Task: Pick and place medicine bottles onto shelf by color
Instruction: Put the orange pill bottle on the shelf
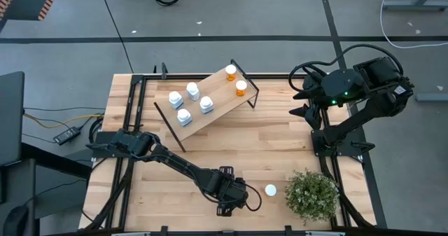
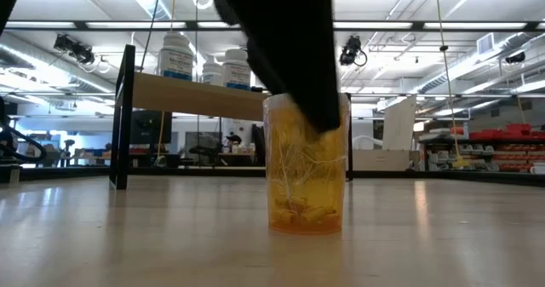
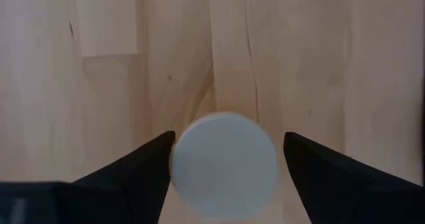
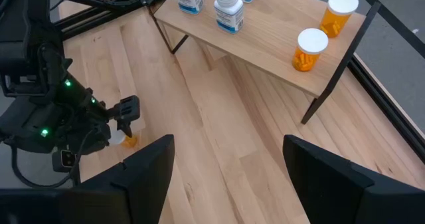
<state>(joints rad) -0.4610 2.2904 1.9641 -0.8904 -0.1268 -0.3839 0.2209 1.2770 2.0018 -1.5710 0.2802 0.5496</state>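
I've set my left claw (image 3: 226,161) spread astride the upright orange bottle (image 2: 305,163) on the tabletop (image 1: 280,148) to pinch it, right claw (image 4: 229,167) parked open.

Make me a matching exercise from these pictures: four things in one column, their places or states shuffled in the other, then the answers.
Things:
1. left gripper
2. white bottles
3. potted plant
4. right gripper

Places or states:
A. standing on the shelf
B. open, nothing between its fingers
C. in a corner of the table
D. astride an orange bottle

Pairs: 1-D, 2-A, 3-C, 4-B
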